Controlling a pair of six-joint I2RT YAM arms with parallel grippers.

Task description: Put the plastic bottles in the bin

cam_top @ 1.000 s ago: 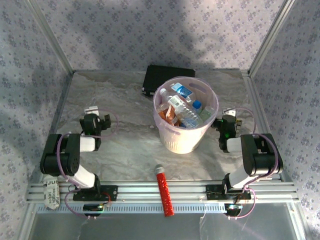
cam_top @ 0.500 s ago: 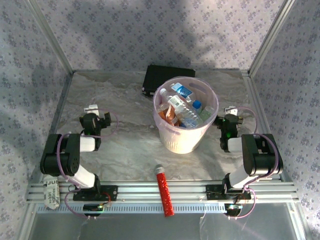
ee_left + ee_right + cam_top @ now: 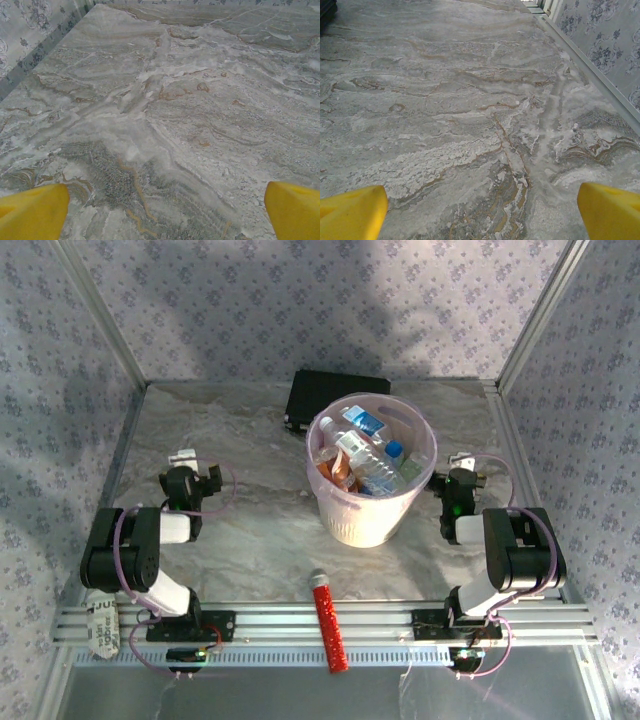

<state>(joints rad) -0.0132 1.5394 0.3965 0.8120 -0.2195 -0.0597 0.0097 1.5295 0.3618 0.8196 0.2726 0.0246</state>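
Bottles: I see the plastic bottles (image 3: 362, 452) heaped together inside the bin (image 3: 370, 525), with blue and white caps and coloured labels showing at the rim. I find none lying loose on the table (image 3: 250, 530).
Bin: it stands upright in the middle of the table, between my two arms and just in front of the black box (image 3: 335, 395).
Left gripper: the left gripper (image 3: 162, 210) is spread wide. Its yellow fingers (image 3: 30, 210) sit in the two lower corners of the wrist view, with only bare marble between them, so it carries nothing.
Right gripper: the right gripper (image 3: 480, 212) is spread just as wide over bare marble near the right wall, and it also carries nothing.
What has changed: over the last second the right wrist has drawn a touch away from the bin's side and then sat still. The left wrist has barely shifted, and the heap in the bin looks the same.
What it means: I judge that both arms are folding back to rest and that the sorting is finished, or as good as finished.
Still out: the red glitter tube (image 3: 329, 625) lies at the near edge, across the rail between the two bases. I do not count it as a bottle, so I would leave it.
Caution: the bin hides a strip of table behind it, so I would check there before calling it done.
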